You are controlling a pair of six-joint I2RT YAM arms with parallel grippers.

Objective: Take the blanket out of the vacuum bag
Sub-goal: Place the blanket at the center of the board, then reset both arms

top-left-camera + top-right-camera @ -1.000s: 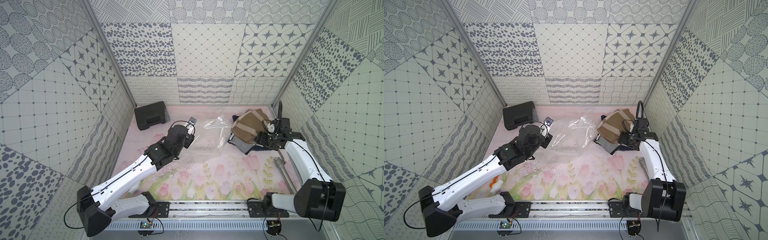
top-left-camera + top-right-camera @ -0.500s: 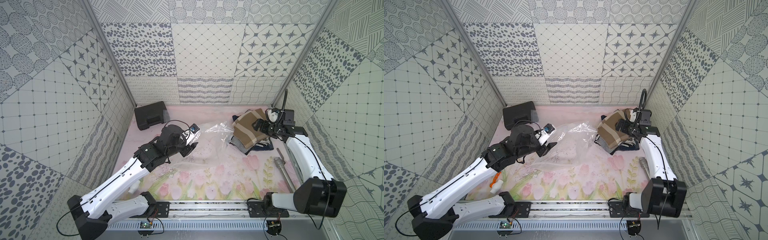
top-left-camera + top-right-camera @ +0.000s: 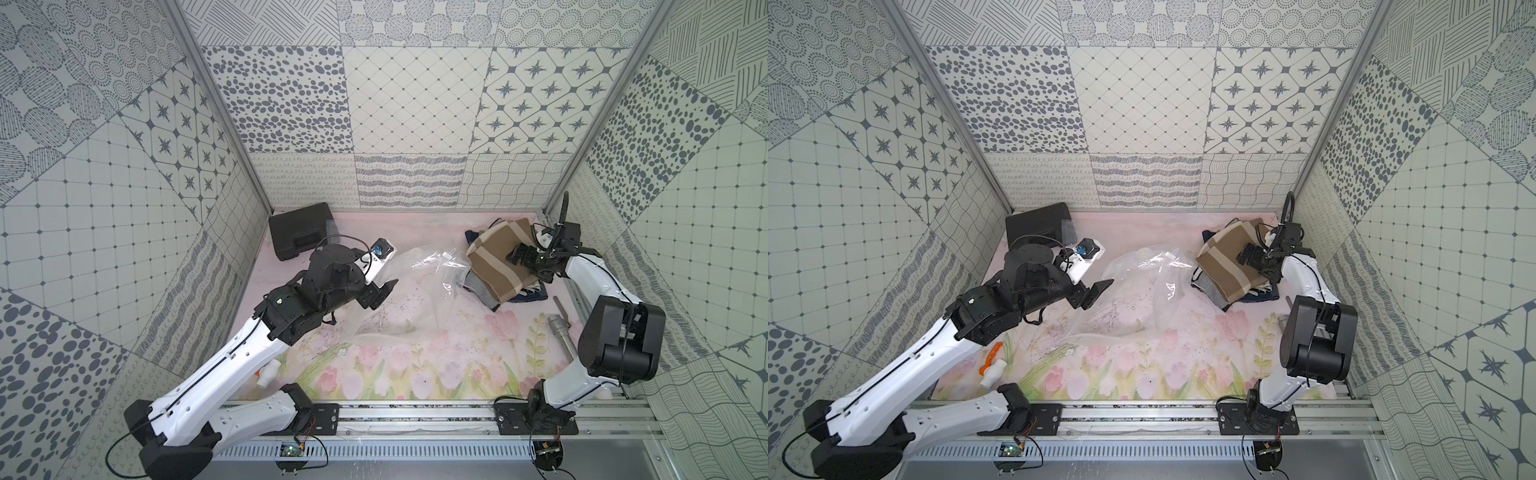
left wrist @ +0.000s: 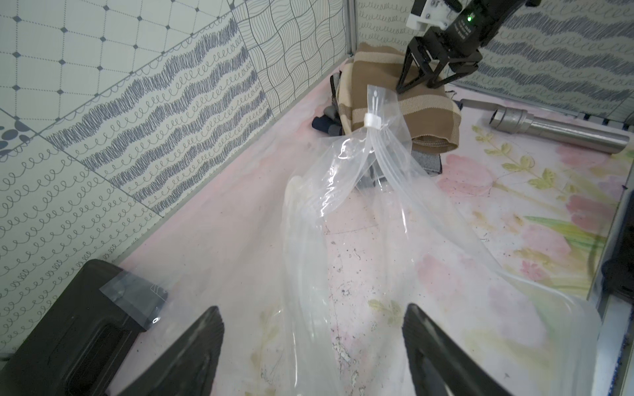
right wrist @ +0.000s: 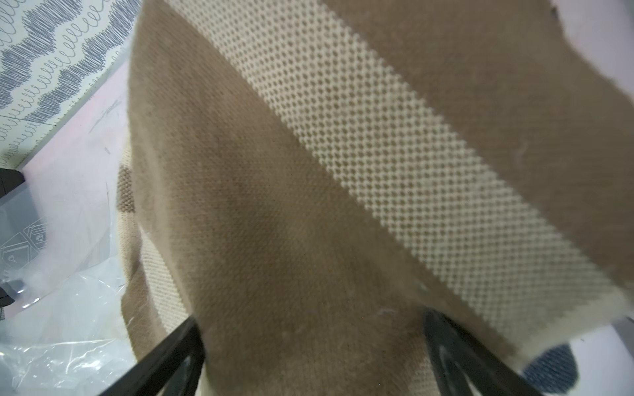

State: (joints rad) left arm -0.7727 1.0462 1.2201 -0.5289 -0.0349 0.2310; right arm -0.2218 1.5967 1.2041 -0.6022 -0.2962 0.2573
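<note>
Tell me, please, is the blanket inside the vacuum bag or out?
Out: the folded blanket lies beside the vacuum bag, whose clear plastic shows nothing inside.

left arm (image 3: 232,365) extended forward | left gripper (image 4: 314,308) jaws parted | right arm (image 3: 590,278) folded | right gripper (image 4: 417,87) angled down, jaws parted wide

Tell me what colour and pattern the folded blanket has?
The blanket is tan-brown knit with cream stripes, clearest in the right wrist view.

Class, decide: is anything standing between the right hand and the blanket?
Nothing visible. The open right hand is right at the bare blanket; the vacuum bag lies beside it, not between.
</note>
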